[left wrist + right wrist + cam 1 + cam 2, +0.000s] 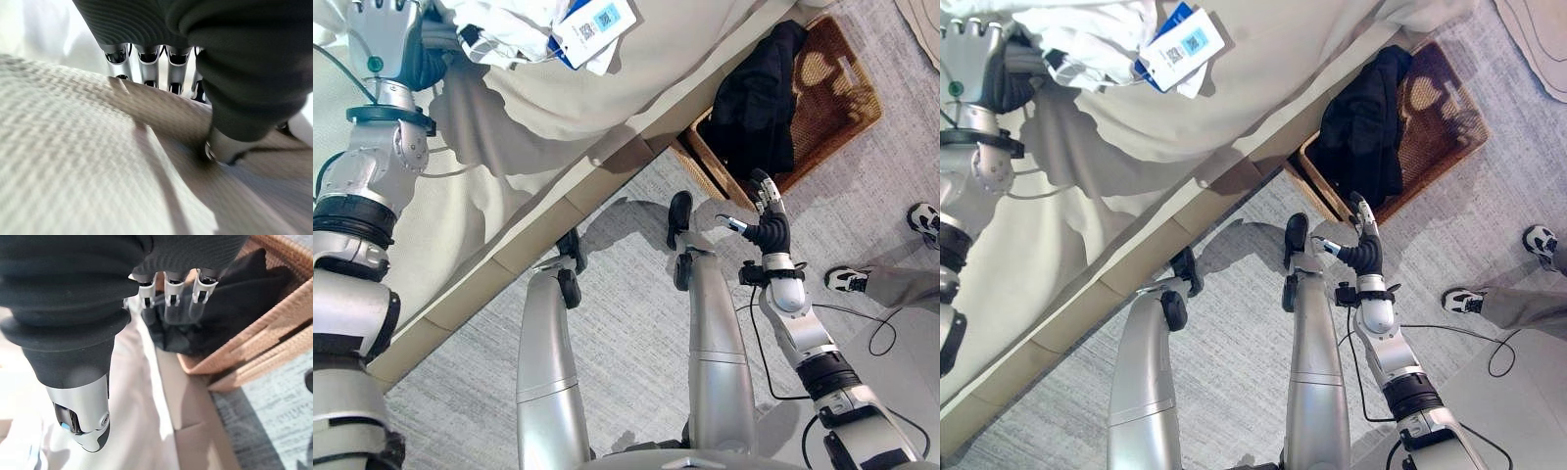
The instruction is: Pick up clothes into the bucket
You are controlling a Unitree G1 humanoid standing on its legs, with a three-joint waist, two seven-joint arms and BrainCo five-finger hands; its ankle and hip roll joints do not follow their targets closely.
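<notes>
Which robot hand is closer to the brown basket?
The right hand. It hovers open just beside the wicker basket holding a black garment. The left hand is far off on the bed by the white clothes.

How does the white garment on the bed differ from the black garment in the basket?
The white garment lies bunched on the bed's pale sheet, beside the left hand; the black garment hangs over the rim of the wicker basket on the floor. The white garment carries a tag; the black garment shows none. Both are crumpled, unfolded cloth.
</notes>
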